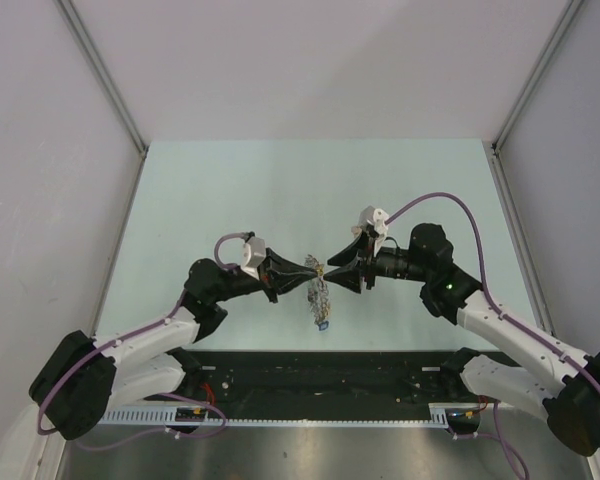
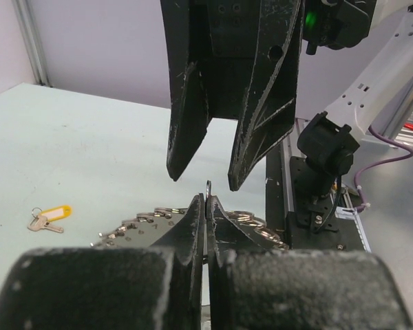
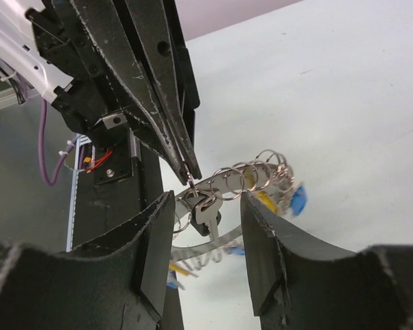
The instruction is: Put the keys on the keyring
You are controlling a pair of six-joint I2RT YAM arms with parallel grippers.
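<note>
Left hand (image 2: 206,201) clamped on keyring (image 3: 237,180), held above desk (image 1: 230,190) centre. Right hand (image 3: 206,206) apart, straddling hung key (image 3: 208,218). Risk: right hand nudge breaks thin pinch, keyring drops. Yellow-tagged key (image 2: 47,218) lies apart on desk.

Overhead camera looking down, close wrist cameras facing each other, sharing keyring (image 3: 220,181)

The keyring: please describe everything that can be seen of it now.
The keyring is a grey metal ring, seen nearly edge-on, strung with many small split rings and tiny keys, some with blue or yellow heads. It is held up over the table, a thin end pinched between the shut fingers of the left gripper. The right gripper stands open on either side of it, not visibly touching.
</note>
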